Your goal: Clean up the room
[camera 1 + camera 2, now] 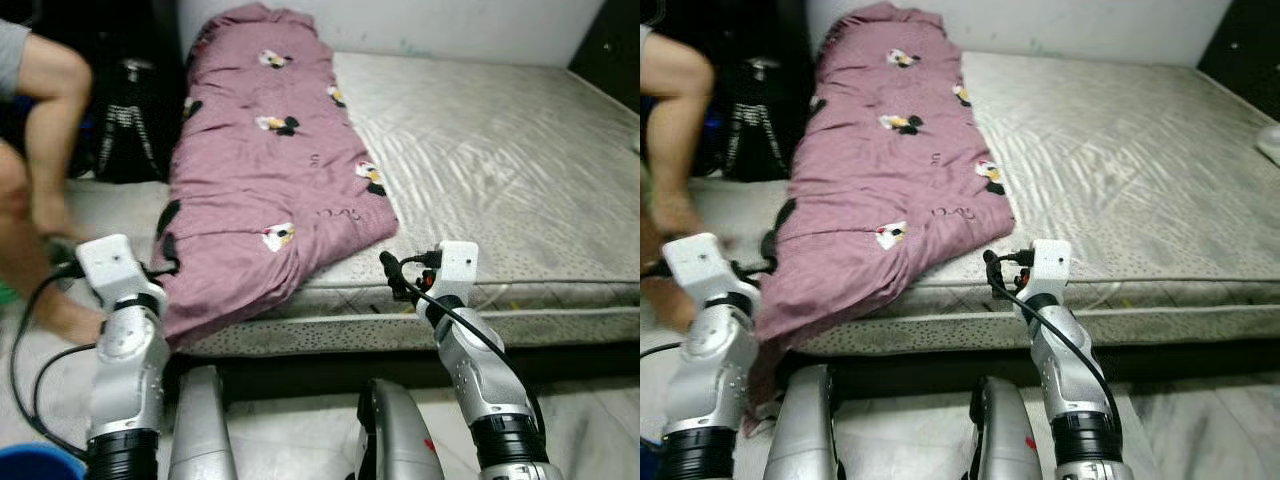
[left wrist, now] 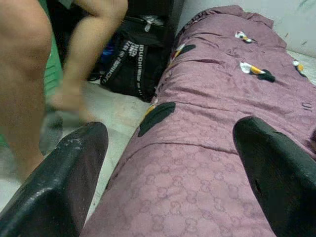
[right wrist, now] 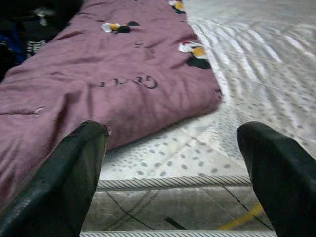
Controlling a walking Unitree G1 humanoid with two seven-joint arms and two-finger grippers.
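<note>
A purple quilt (image 1: 265,170) with small cartoon prints lies along the left side of a bare grey mattress (image 1: 500,160), and its near end hangs over the front edge. My left gripper (image 2: 170,136) is open, just short of the hanging left corner of the quilt (image 2: 207,163), with nothing between its fingers. My right gripper (image 3: 173,133) is also open and holds nothing. It points at the mattress front edge (image 3: 173,182), just right of the quilt's near corner (image 3: 123,94). In the left eye view, the left gripper (image 1: 165,258) and right gripper (image 1: 396,274) are both raised before the bed.
A person's bare legs (image 1: 40,150) stand on the floor close to my left arm. A black bag sits against the wall beside the bed. A blue bucket rim (image 1: 35,462) is at the bottom left. A dark cabinet (image 1: 610,45) stands at the far right.
</note>
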